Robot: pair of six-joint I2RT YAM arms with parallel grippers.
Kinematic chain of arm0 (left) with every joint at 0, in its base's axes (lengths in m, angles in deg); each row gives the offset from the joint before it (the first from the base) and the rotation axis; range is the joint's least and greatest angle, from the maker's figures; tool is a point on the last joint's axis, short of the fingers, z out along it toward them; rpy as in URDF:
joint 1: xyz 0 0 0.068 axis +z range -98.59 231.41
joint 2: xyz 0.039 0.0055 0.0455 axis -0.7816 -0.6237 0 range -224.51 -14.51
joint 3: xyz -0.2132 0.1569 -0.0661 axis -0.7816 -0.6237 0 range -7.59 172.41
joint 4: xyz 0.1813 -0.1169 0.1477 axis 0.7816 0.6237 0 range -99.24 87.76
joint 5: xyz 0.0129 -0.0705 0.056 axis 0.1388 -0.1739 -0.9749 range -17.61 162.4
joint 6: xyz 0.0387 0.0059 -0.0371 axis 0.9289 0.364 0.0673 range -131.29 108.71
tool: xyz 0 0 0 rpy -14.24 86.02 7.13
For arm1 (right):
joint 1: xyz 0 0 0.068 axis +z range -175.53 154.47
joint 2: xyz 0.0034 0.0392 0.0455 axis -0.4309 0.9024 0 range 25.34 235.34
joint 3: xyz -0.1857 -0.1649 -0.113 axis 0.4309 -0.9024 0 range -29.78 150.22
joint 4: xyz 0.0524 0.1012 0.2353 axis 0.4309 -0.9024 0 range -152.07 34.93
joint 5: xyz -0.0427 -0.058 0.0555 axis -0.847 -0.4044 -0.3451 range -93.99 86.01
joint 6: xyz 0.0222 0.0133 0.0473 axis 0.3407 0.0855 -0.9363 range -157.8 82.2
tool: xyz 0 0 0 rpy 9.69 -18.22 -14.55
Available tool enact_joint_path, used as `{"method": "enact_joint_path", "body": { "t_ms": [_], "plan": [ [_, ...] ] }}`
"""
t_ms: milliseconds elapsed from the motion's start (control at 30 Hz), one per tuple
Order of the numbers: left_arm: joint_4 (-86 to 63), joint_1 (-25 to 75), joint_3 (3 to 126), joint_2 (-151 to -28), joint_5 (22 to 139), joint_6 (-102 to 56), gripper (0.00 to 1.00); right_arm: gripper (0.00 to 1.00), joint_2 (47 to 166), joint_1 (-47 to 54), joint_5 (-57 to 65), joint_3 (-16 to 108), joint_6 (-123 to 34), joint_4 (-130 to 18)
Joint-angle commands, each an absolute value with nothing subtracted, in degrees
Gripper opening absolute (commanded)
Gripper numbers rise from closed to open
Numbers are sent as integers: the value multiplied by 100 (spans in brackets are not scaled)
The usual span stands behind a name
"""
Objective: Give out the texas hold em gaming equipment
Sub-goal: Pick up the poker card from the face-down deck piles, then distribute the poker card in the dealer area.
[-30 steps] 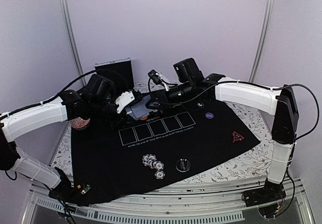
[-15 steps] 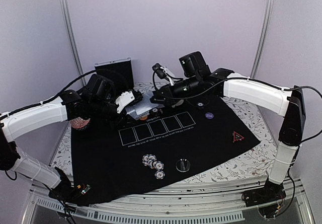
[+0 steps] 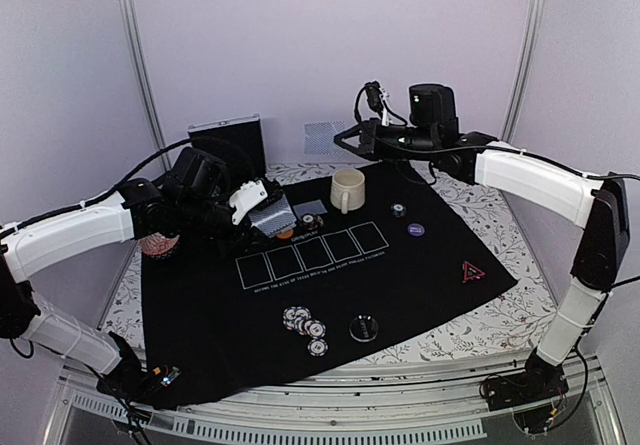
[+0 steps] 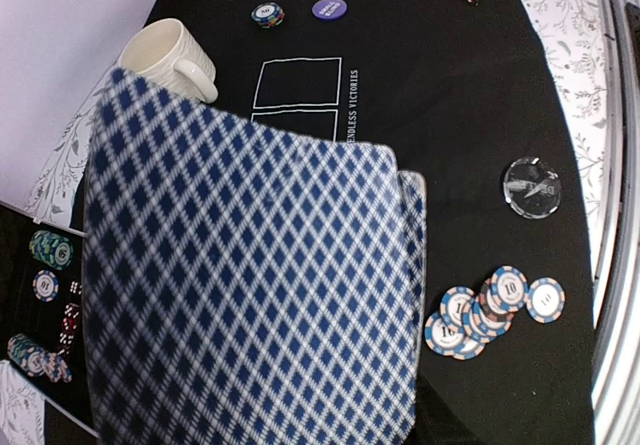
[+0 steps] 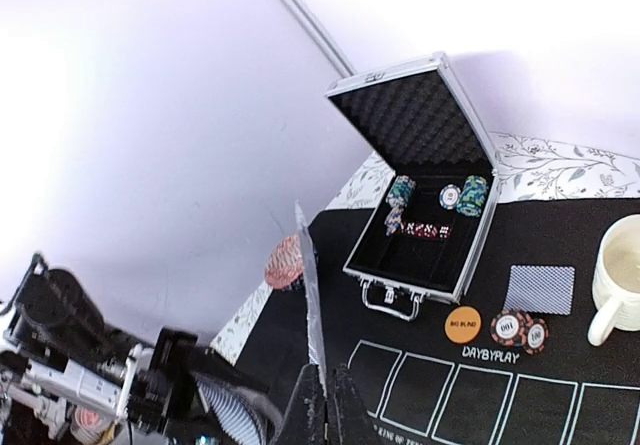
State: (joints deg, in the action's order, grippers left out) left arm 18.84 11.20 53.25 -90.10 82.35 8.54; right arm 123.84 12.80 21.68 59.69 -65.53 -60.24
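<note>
My left gripper [image 3: 258,205] is part open, holding a deck of blue-diamond-backed cards [image 3: 272,218]. The deck fills the left wrist view [image 4: 250,285] and hides the fingers. My right gripper [image 3: 347,138] is raised near the back wall, shut on a single card [image 3: 322,137]. That card shows edge-on in the right wrist view [image 5: 312,295]. One card [image 3: 310,207] lies face down on the black mat beside an orange disc [image 5: 462,323] and two chips [image 5: 520,331]. A chip cluster [image 3: 305,325], dark disc [image 3: 364,327], purple disc [image 3: 416,230], single chip [image 3: 398,210] and red triangle [image 3: 471,271] lie on the mat.
A cream mug [image 3: 347,190] stands at the mat's back centre. An open aluminium case [image 3: 228,140] with chips and dice [image 5: 435,210] stands at back left. A red patterned object [image 3: 158,243] sits under my left arm. Five card outlines [image 3: 312,255] cross the mat's middle.
My right gripper has lifted up and back to the right, away from the deck, with one card in it, uncovering the mug. The left arm and deck have stayed put.
</note>
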Motion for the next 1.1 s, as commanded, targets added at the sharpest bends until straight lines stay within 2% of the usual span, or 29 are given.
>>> {"method": "enact_joint_path", "body": {
  "t_ms": [0,133,300,533,667,767,867,1067],
  "plan": [
    [1738,1168,5480,-8887,8223,782,45,2,13422,1342,1232,6107,-8028,-4725],
    [1740,1168,5465,-8831,8196,779,45,2,14668,1347,923,6889,-8811,-4349],
    [1731,1178,5446,-8776,8184,796,45,2,16024,1356,855,8384,-8966,-4749],
    [1713,1179,5429,-8746,8146,815,45,2,17026,1353,962,8983,-9329,-4945],
    [1696,1186,5421,-8736,8136,816,45,2,16957,1351,1172,8963,-9202,-5056],
    [1696,1195,5429,-8753,8143,805,45,2,16471,1375,1488,8653,-8786,-5072],
    [1700,1195,5429,-8739,8159,809,45,2,15633,1408,2235,7813,-8366,-4939],
    [1687,1195,5428,-8713,8217,817,45,2,14305,1550,3825,5842,-7446,-5578]
  ]
}}
